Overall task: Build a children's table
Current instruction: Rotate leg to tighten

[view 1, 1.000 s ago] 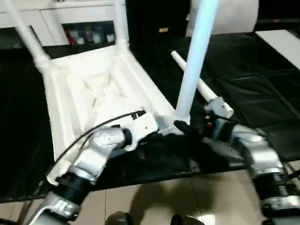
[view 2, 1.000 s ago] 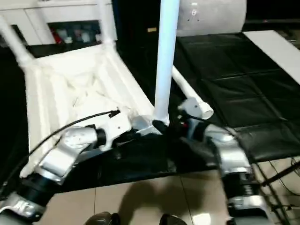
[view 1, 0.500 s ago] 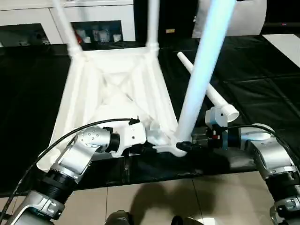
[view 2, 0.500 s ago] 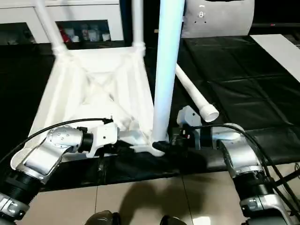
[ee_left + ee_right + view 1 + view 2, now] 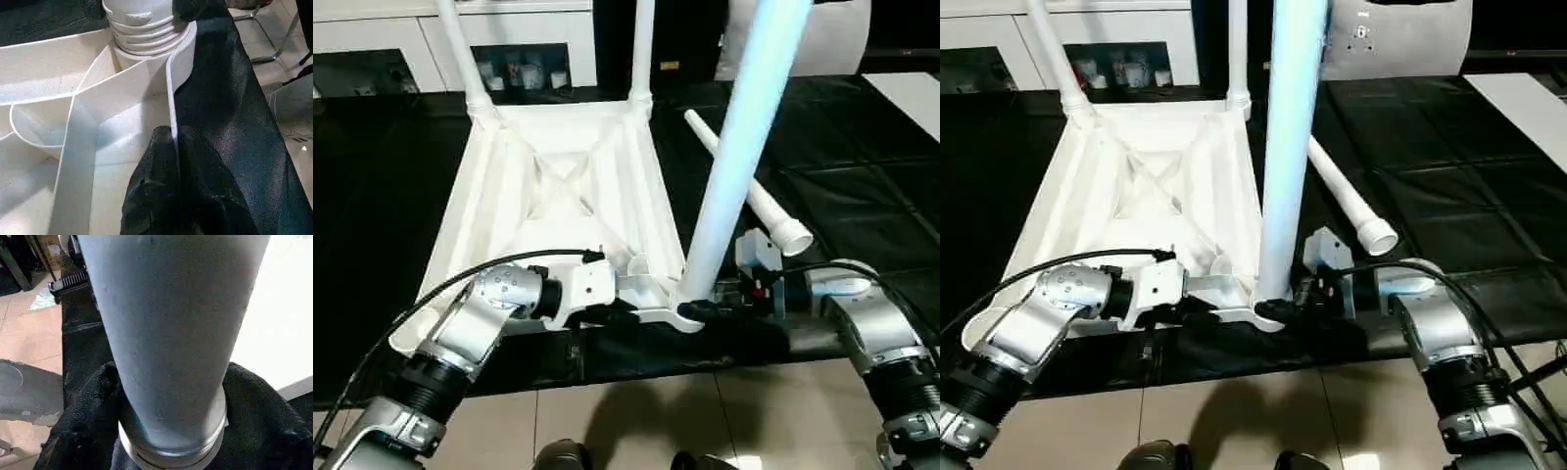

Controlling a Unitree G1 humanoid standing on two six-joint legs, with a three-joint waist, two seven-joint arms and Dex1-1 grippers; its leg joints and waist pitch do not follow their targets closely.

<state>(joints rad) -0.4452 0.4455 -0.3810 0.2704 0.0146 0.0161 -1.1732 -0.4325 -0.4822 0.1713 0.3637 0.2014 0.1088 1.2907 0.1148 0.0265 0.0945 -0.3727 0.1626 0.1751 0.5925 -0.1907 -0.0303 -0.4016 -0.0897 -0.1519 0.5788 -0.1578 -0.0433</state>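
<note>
Left gripper (image 5: 171, 147) pinching tabletop rim (image 5: 172, 93); right gripper (image 5: 168, 396) clasping near-corner leg (image 5: 734, 166). Risk: cross-threading from off-axis twisting; rim slipping free.

One upturned table top (image 5: 558, 186) is lying on the mat, three legs (image 5: 744, 147) are standing in its sockets, one loose leg (image 5: 749, 186) is lying alongside, and two grippers (image 5: 700, 311) are working.
</note>
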